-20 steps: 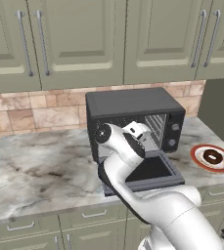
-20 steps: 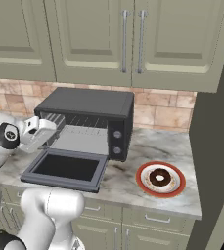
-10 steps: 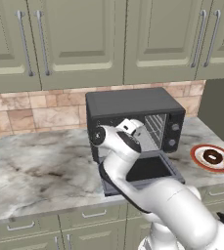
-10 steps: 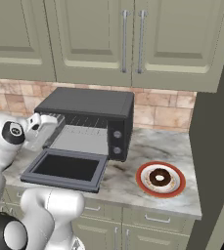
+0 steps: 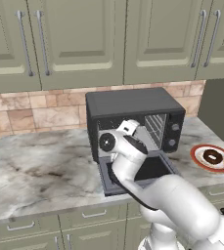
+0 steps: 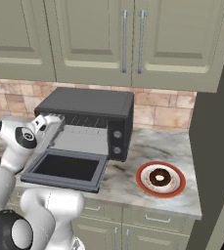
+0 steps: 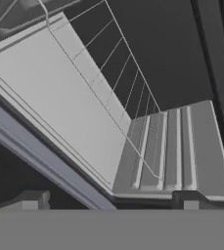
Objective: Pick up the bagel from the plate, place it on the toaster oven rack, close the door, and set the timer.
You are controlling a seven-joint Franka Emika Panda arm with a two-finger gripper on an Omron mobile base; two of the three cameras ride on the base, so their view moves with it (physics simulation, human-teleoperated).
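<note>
On the marble counter point(image 6: 133, 146), the bagel point(image 6: 159, 177) sits untouched on its plate point(image 6: 142, 181); oven door point(image 6: 67, 168) down, gripper point(image 7: 108, 201) spread and empty.

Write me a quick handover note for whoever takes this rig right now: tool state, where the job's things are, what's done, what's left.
Tool: open, empty, at the toaster oven's open front, looking in at the rack.
Bagel: on the plate, on the counter to the right of the oven, away from the tool.
Door: dropped fully open.
Done: nothing yet; bagel not picked up.
Left: grasp the bagel, set it on the rack, close the door, set the timer with one of the knobs on the oven's right panel.
</note>
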